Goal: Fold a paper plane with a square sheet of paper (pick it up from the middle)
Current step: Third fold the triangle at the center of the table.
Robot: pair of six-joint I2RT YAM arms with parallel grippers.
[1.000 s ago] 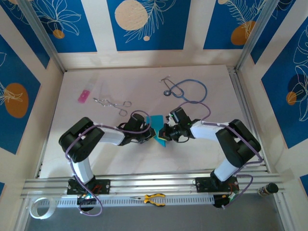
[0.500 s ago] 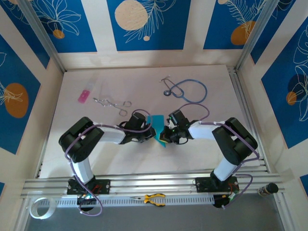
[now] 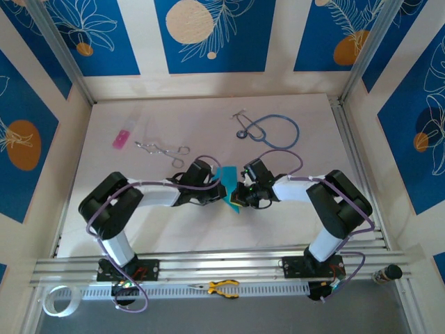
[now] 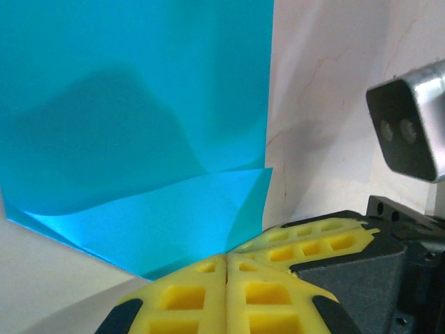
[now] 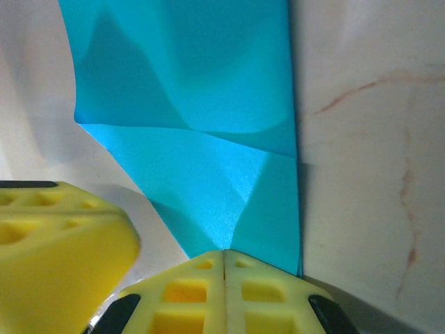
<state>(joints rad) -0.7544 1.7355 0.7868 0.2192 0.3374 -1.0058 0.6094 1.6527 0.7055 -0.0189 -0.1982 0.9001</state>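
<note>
The square sheet of paper is a creased cyan shape at the table's middle, partly folded over itself. My left gripper reaches it from the left and my right gripper from the right, tips nearly touching. In the left wrist view the paper lies folded below the shut yellow jaws of the left gripper. The right gripper's fingers sit just beside them. In the right wrist view the paper narrows into the shut right gripper, with the left gripper's fingers at the left.
A blue-tubed stethoscope lies at the back right. A small pink rectangle and metal forceps lie at the back left. Yellow-handled pliers and a tape roll rest on the rail in front of the arm bases.
The right gripper has dipped a little. The left arm's elbow has shifted slightly left and down. Both stay shut, the right one on the paper.
</note>
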